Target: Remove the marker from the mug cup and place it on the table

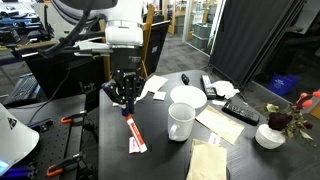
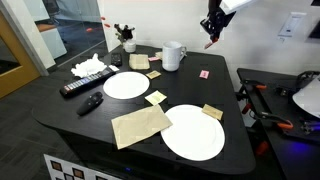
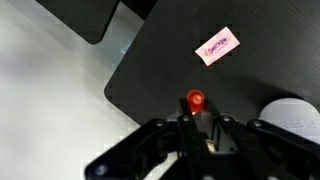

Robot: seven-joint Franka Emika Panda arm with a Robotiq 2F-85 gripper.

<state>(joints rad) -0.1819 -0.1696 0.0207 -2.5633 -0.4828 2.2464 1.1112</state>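
My gripper (image 1: 126, 104) is shut on the red marker (image 1: 129, 120) and holds it roughly upright above the black table (image 1: 160, 155). It is out of the white mug (image 1: 180, 121) and off to its side. In the wrist view the marker's red end (image 3: 195, 100) shows end-on between my fingers (image 3: 200, 122), with the mug's rim (image 3: 296, 112) at the lower right. In an exterior view my gripper (image 2: 211, 33) hangs above the table (image 2: 225, 110), beyond the mug (image 2: 173, 55). A small pink packet (image 3: 217, 46) lies on the table near the marker's lower end.
Two white plates (image 2: 125, 85) (image 2: 193, 132), paper napkins (image 2: 140, 125), a remote (image 2: 80, 86) and crumpled paper (image 2: 90, 67) lie on the table. One of the plates (image 1: 187, 96) stands beyond the mug, and a small flower pot stands off to the mug's side. The table edge (image 3: 120, 85) is close below my gripper.
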